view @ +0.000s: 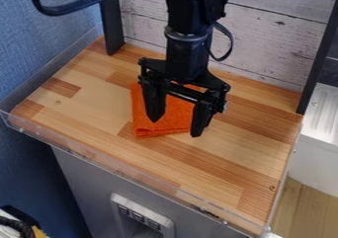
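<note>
The black gripper (175, 128) hangs down over the middle of the wooden work surface, its two fingers spread wide apart with nothing held between them. Behind and below it lies a folded orange cloth (173, 114), seen between the fingers. The cloth's left part shows beside the left finger, and its upper part is partly hidden by the gripper. Whether the fingertips touch the cloth or the surface, I cannot tell.
The wooden surface (218, 175) has a low clear rim (119, 173) along its front. White planks (274, 39) stand behind, between two dark upright posts (112, 29). A white unit (316, 148) is at the right, beyond the edge.
</note>
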Robot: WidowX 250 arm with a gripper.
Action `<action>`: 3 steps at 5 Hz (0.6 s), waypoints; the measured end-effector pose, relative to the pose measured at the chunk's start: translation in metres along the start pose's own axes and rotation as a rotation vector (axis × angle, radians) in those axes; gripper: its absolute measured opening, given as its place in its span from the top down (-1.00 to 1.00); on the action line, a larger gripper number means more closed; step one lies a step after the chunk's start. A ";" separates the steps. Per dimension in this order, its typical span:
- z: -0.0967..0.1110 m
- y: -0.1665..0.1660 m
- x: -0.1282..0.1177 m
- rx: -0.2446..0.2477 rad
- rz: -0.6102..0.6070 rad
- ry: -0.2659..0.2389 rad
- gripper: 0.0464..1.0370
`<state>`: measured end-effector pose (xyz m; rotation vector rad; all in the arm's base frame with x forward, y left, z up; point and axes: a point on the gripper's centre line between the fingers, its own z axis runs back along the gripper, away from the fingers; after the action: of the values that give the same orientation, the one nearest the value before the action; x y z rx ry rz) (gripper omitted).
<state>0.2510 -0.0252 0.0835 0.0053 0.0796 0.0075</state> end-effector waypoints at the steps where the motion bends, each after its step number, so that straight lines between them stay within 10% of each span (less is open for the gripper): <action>1: 0.000 0.012 0.003 -0.004 -0.084 -0.009 -0.92; 3: -0.004 0.049 0.031 -0.008 -0.380 -0.064 -0.92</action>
<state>0.2814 0.0236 0.0776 -0.0173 0.0159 -0.3723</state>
